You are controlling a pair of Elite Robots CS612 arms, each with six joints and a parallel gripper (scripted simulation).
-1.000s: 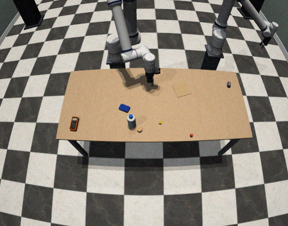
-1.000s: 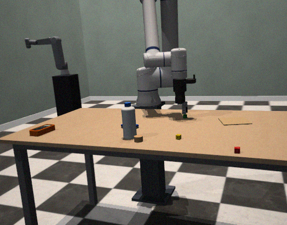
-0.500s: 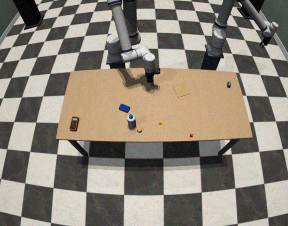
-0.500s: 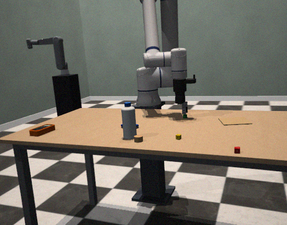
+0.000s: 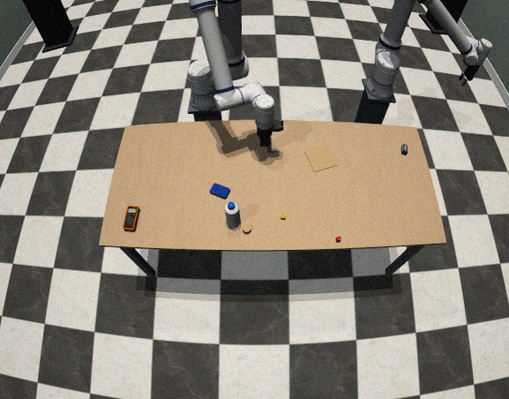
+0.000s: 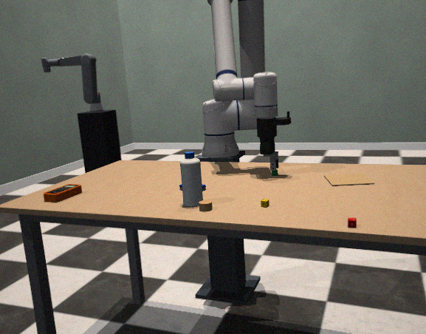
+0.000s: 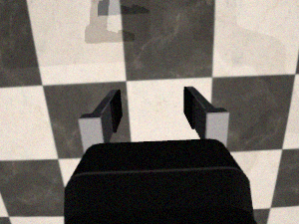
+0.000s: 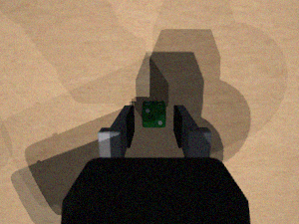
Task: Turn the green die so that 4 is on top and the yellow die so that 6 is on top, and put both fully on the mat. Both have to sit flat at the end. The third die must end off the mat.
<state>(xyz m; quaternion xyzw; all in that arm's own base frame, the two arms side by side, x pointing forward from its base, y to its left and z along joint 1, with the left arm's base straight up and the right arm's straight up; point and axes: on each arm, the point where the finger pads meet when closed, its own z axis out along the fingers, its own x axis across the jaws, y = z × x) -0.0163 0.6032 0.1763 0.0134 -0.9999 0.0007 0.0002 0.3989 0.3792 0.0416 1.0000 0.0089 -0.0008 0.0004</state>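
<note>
The green die (image 6: 275, 172) (image 8: 153, 114) lies on the table, its upper face showing two pips in the right wrist view. My right gripper (image 5: 269, 150) (image 6: 274, 168) is open just above it, fingers either side, not touching. The yellow die (image 5: 283, 216) (image 6: 264, 202) lies near the table's front; its pips are too small to read. The red die (image 5: 338, 239) (image 6: 351, 222) lies at the front edge, off the mat. The thin tan mat (image 5: 320, 159) (image 6: 348, 179) bears no die. My left gripper (image 5: 463, 79) (image 7: 151, 101) is open and empty, over the floor beyond the table.
A bottle (image 5: 233, 216) (image 6: 191, 182) stands beside a small round wooden piece (image 5: 247, 229) (image 6: 205, 205). A blue box (image 5: 220, 191) lies behind it. An orange multimeter (image 5: 130, 218) (image 6: 63, 193) lies at the left end, a dark mouse-like object (image 5: 404, 149) at the right end.
</note>
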